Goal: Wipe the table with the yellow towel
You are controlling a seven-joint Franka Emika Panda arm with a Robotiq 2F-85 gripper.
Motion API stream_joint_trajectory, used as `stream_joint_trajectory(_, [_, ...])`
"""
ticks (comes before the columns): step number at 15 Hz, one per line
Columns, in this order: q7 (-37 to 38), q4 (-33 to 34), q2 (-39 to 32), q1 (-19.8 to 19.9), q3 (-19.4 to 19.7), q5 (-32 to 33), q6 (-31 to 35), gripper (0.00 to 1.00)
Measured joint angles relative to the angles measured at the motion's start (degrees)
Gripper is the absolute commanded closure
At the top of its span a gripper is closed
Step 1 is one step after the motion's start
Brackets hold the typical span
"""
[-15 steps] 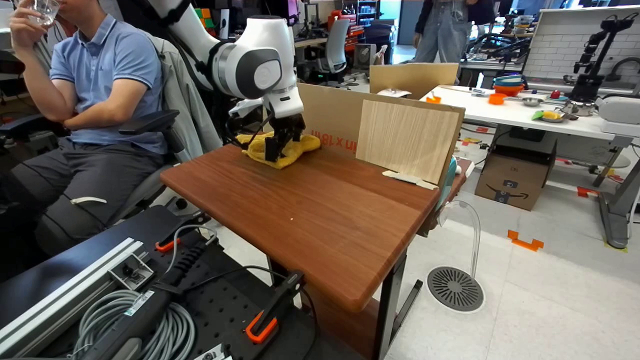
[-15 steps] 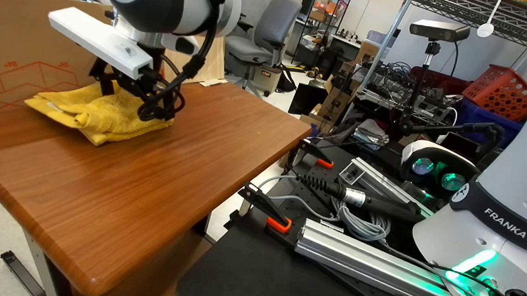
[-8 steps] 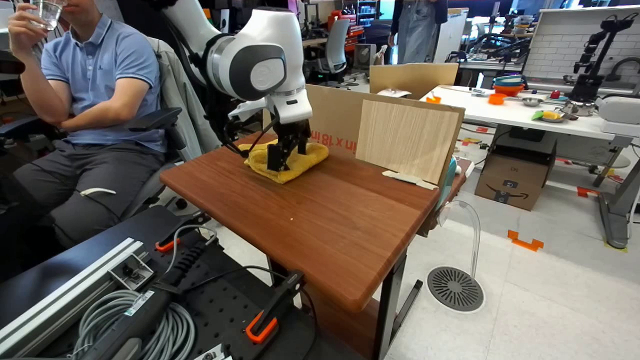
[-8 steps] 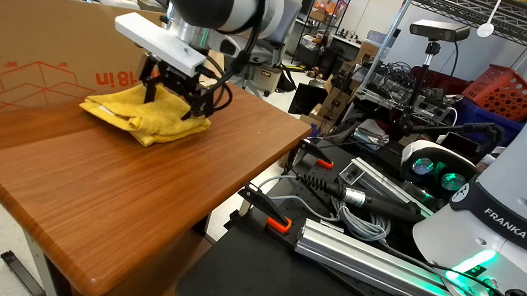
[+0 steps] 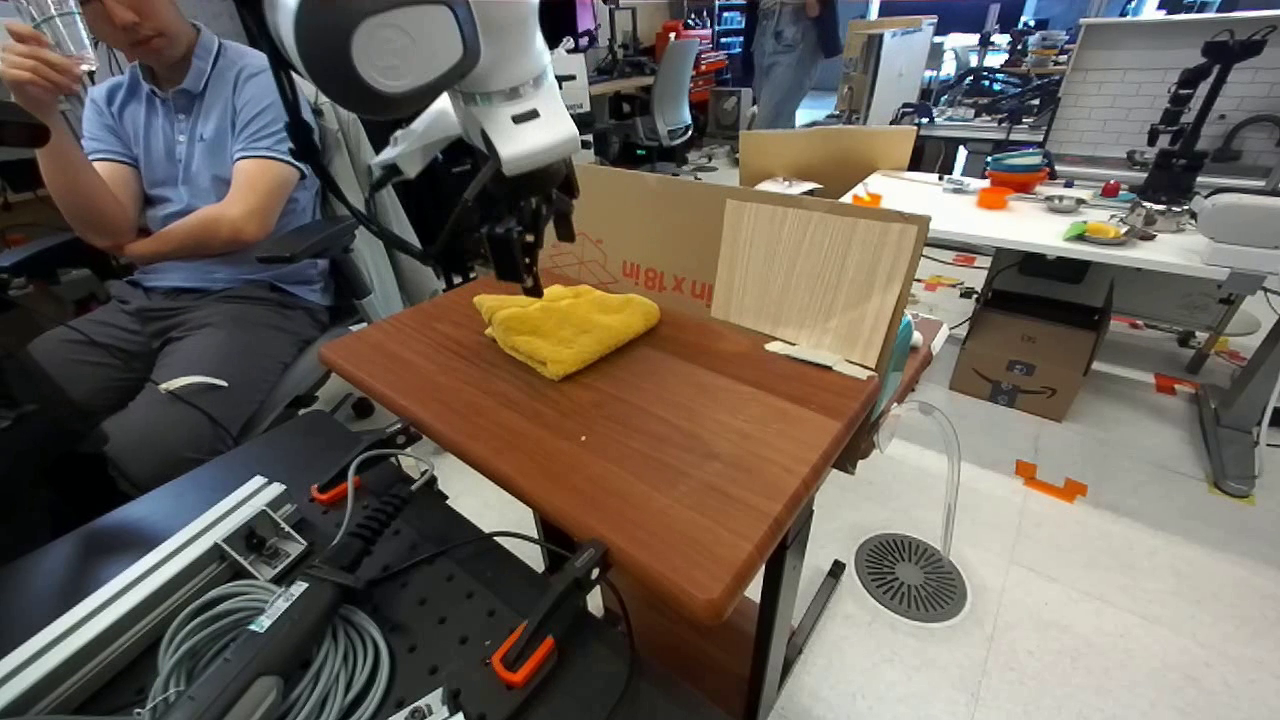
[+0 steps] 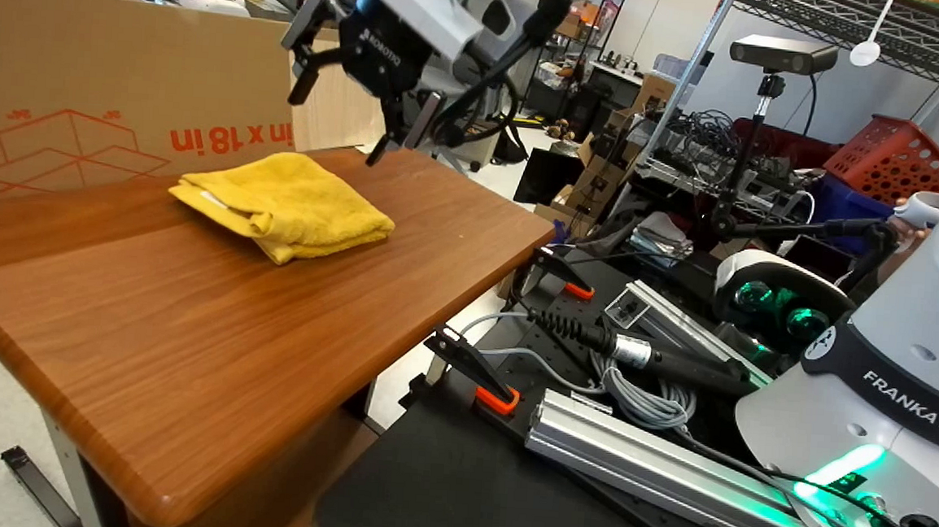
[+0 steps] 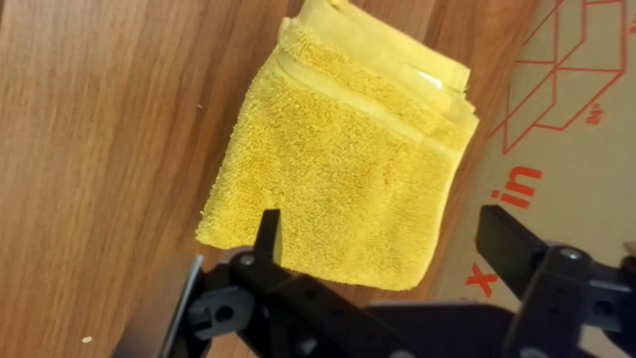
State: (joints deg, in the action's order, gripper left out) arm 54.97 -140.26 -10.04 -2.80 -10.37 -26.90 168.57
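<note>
The yellow towel (image 5: 570, 328) lies folded on the brown wooden table (image 5: 640, 480). It also shows in an exterior view (image 6: 285, 207) near the cardboard, and in the wrist view (image 7: 343, 159), where part of its near edge and most of its folds are visible. My gripper (image 6: 338, 125) is open and empty, raised above the table and apart from the towel. In the wrist view its fingers (image 7: 380, 209) are wide apart, one over the towel and one over the cardboard. The gripper also shows above the towel in an exterior view (image 5: 548, 262).
A cardboard wall (image 6: 81, 77) with red print stands along the table's far edge, with a pale wood panel (image 5: 810, 280) against it. Black clamps with orange pads (image 5: 523, 655) and coiled cable (image 5: 270, 650) lie on the black bench. A person (image 5: 210, 160) sits beside the table.
The towel first slid along the table with the gripper on it. The fingers have since let go, and the gripper has risen off the towel, which stays lying on the table.
</note>
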Motion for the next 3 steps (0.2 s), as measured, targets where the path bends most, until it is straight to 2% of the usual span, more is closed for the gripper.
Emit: stream_joint_trajectory(3, [-8.0, -4.8, 9.5, 2.0, -2.9, -7.6, -3.8, 0.00])
